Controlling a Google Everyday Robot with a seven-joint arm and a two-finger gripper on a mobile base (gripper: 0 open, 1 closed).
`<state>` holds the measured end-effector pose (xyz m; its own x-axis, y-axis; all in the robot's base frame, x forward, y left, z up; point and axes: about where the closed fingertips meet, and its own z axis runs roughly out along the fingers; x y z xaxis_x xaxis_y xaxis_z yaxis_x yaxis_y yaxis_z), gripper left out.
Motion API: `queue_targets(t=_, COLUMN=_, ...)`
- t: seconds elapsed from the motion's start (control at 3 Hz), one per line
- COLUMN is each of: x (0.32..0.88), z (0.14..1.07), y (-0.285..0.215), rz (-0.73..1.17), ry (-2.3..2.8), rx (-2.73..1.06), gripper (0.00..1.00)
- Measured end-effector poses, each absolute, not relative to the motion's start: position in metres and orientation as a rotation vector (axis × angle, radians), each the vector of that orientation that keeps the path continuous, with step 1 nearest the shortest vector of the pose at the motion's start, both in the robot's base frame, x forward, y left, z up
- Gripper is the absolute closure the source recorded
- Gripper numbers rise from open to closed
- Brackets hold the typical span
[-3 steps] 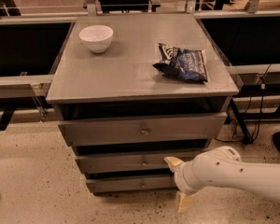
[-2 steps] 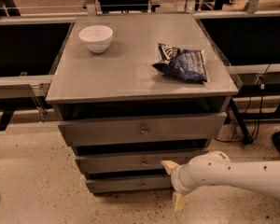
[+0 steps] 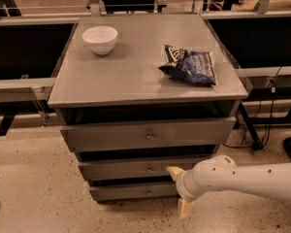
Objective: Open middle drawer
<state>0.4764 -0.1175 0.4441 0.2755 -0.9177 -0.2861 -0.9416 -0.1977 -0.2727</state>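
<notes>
The grey cabinet has three drawers stacked in its front. The middle drawer has a long flat front with a small round knob at its centre, and it looks shut or nearly so. My gripper is on a white arm coming in from the right, low in front of the cabinet. It is open, with one cream fingertip close to the middle drawer's front, just right of the knob, and the other finger lower down near the floor. It holds nothing.
The taller top drawer stands slightly out; the narrow bottom drawer lies below. A white bowl and a dark blue snack bag lie on the cabinet top. Cables and a table leg stand at the right. Speckled floor lies in front.
My arm and gripper have moved a little to the left, closer to the middle drawer's knob. The drawers, bowl and bag have not moved.
</notes>
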Motion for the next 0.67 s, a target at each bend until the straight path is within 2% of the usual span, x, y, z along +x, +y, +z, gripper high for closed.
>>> queue_targets(t=0.67, x=0.543, z=0.454, y=-0.155, rz=-0.137, ry=1.774, rx=-2.069, gripper=0.00)
